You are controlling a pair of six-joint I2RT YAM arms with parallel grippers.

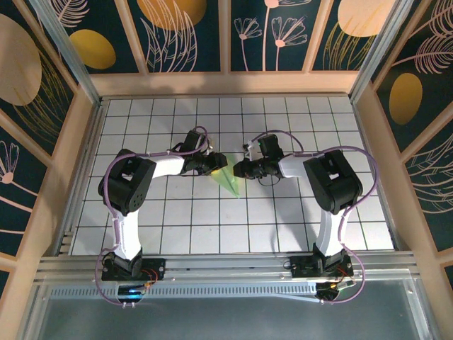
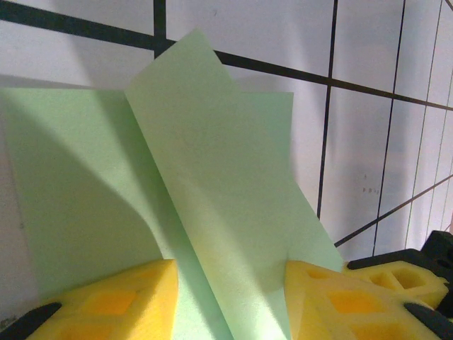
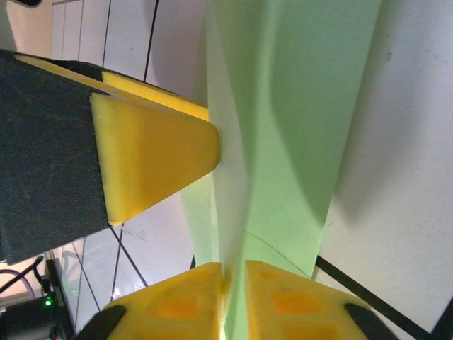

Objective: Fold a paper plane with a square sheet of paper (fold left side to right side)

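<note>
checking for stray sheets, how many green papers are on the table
1: the green paper, partly folded, at the middle of the table between the left arm and right arm; another could be hidden under them.

The paper lies on the table between the left gripper and the right gripper. Its raised flap stands between the left fingers. The right fingers sit on either side of the fold, touching it.
</note>
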